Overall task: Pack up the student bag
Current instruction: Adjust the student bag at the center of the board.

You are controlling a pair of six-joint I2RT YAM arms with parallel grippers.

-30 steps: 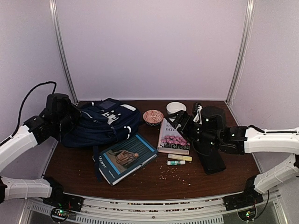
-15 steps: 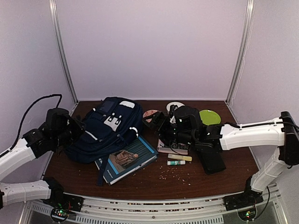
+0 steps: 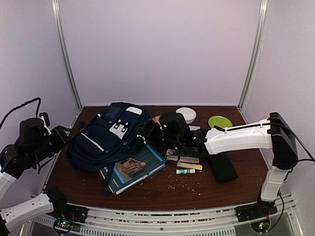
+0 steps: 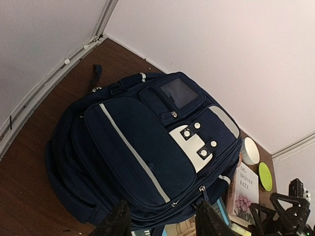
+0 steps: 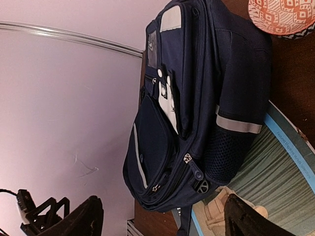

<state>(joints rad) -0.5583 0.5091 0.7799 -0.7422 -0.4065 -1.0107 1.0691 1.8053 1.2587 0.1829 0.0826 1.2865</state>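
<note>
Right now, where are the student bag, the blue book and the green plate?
student bag (image 4: 152,142): left wrist view, front pocket.
blue book (image 3: 134,168): top external view, cover picture.
green plate (image 3: 220,121): top external view, bare middle.

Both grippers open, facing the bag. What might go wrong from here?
1. The student bag looks zipped shut, so the right gripper may snag fabric rather than a zipper pull.
2. The bag overlaps the blue book; tugging may drag it.
3. The patterned bowl sits close beside the bag and might be knocked.
</note>
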